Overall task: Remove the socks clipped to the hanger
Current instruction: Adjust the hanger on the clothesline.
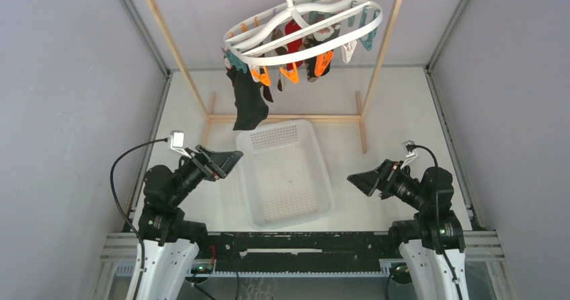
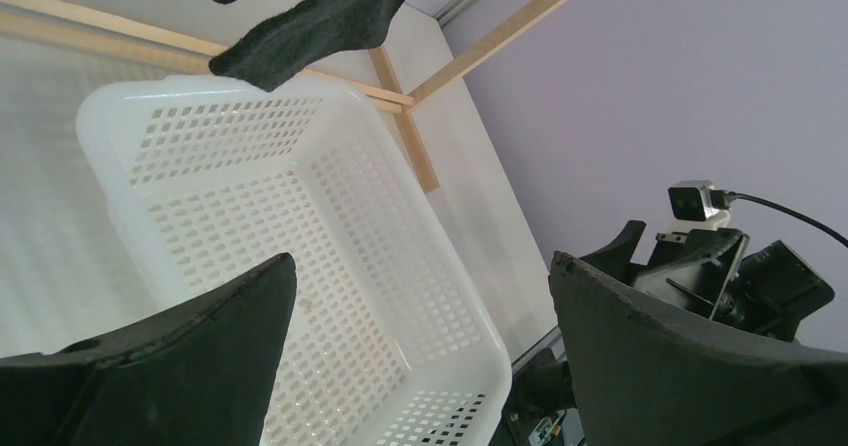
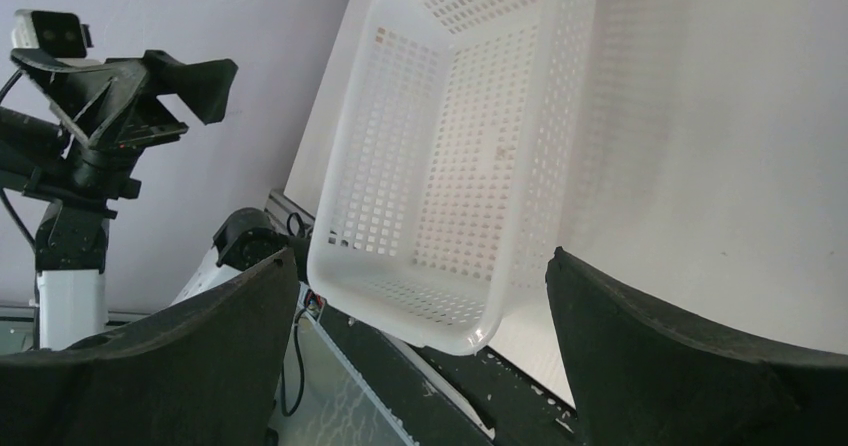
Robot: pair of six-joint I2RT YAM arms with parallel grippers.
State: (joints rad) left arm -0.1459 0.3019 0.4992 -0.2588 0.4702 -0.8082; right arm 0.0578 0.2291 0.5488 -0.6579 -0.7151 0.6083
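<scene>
L gripper (image 1: 228, 164) and R gripper (image 1: 359, 181) are held spread wide, empty, beside the basket (image 1: 286, 185). Socks (image 1: 293, 41) are clipped to the hanger (image 1: 293, 12), well above. Soft, light, limp; the black sock (image 1: 249, 101) is prob. best pinched mid-length.

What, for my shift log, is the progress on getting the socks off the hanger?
Done: nothing; the white perforated plastic basket holds no socks. In hand: nothing; the left claw and right claw stand open and empty beside it. Left: the socks, including the long black fabric sock and a red sock, hang clipped to the white plastic oval hanger.
</scene>
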